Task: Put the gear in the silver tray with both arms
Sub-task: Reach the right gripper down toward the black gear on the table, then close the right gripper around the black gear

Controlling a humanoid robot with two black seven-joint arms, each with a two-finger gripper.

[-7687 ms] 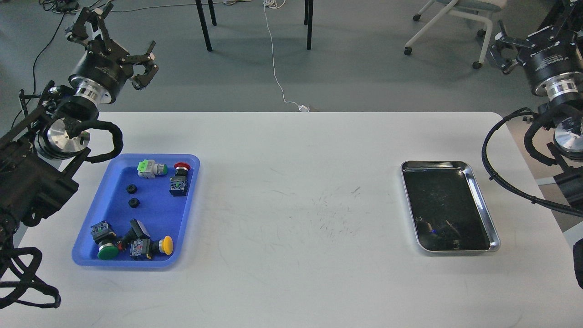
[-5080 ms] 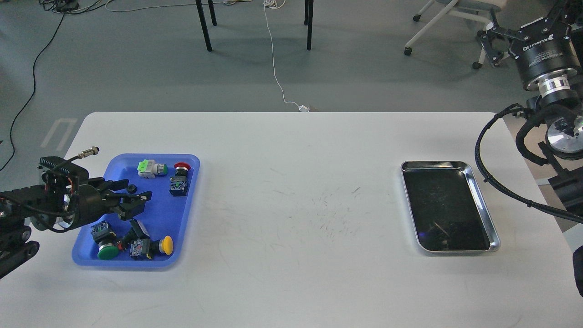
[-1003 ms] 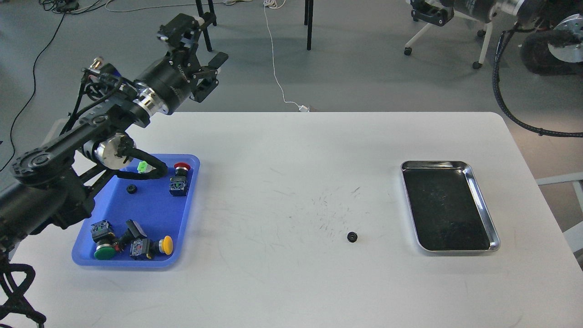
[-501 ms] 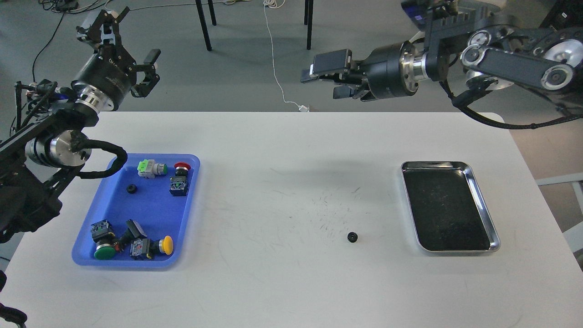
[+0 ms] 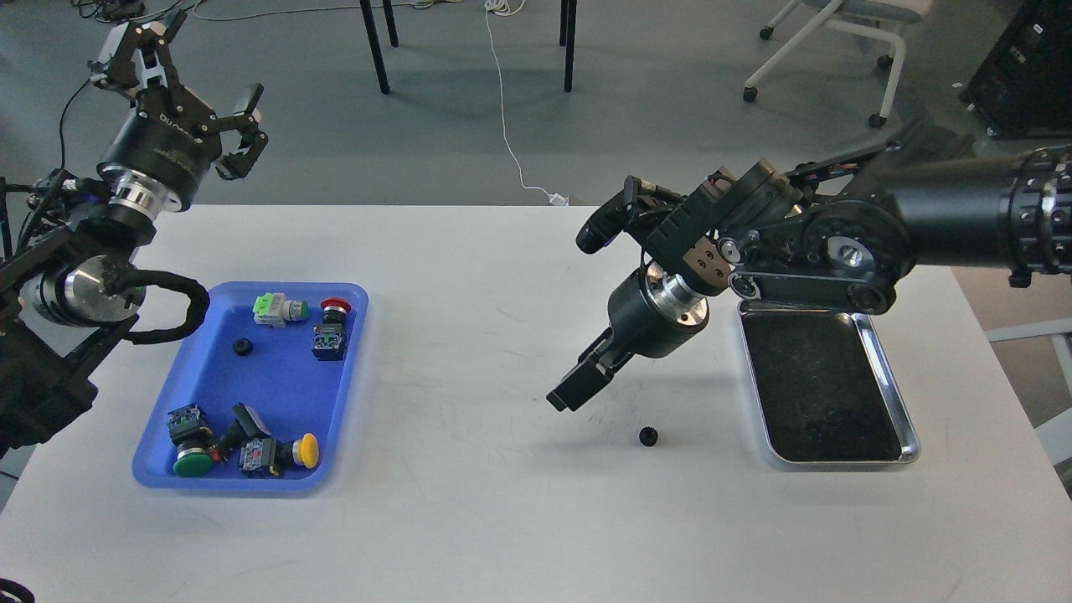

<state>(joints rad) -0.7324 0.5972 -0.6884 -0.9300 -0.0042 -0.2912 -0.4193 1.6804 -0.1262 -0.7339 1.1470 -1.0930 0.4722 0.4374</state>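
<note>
A small black gear [image 5: 647, 435] lies on the white table, left of the silver tray [image 5: 890, 373], whose dark bottom holds nothing. My right gripper [image 5: 574, 389] points down and to the left and hangs well above the table, a little up and left of the gear, not touching it. Its fingers overlap into one dark shape, so I cannot tell how the jaws stand. My right arm crosses the tray's far edge. My left gripper [image 5: 188, 75] is raised beyond the table's far left corner, open and empty. A second small black gear [image 5: 243, 346] lies in the blue tray.
A blue plastic tray [image 5: 197, 335] at the left holds several push-button switches: red [image 5: 334, 306], green [image 5: 190, 460], yellow [image 5: 306, 451]. Chair and table legs and a white cable stand on the floor beyond the table.
</note>
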